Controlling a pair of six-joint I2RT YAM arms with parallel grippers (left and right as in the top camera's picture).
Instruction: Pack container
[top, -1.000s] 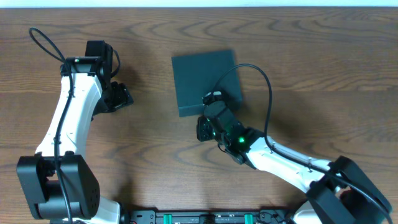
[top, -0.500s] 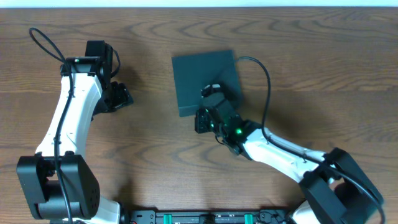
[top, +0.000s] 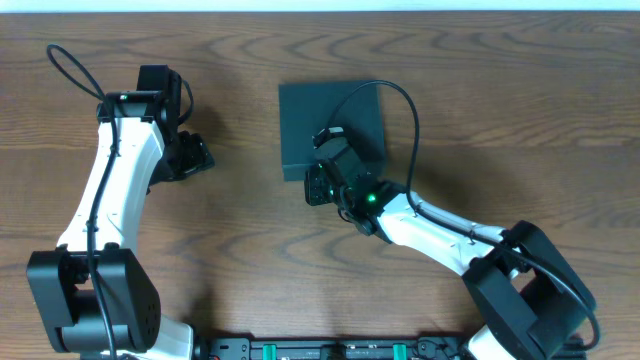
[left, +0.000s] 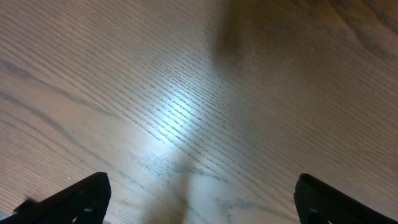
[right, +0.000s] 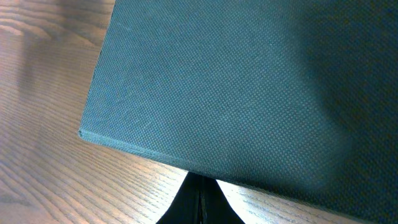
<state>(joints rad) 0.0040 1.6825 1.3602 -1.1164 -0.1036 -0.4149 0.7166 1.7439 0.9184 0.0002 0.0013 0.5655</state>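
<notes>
The container (top: 326, 120) is a dark teal-black square box lying shut on the wooden table, back of centre. It fills most of the right wrist view (right: 236, 87). My right gripper (top: 316, 186) is at the box's front left edge. In the right wrist view its fingers (right: 200, 190) are pressed together with nothing between them, and their tips reach just under the box's front edge. My left gripper (top: 193, 156) hangs open and empty over bare wood well to the left of the box. Both its fingertips show at the bottom corners of the left wrist view (left: 202, 193).
The wooden table (top: 500, 90) shows no packets or other loose objects. The right arm's black cable (top: 412, 110) loops over the box's right side. A dark rail (top: 330, 350) runs along the table's front edge.
My right gripper has moved left and up along the box's front edge. The box has turned slightly and shifted a little away. The left arm has not moved.
</notes>
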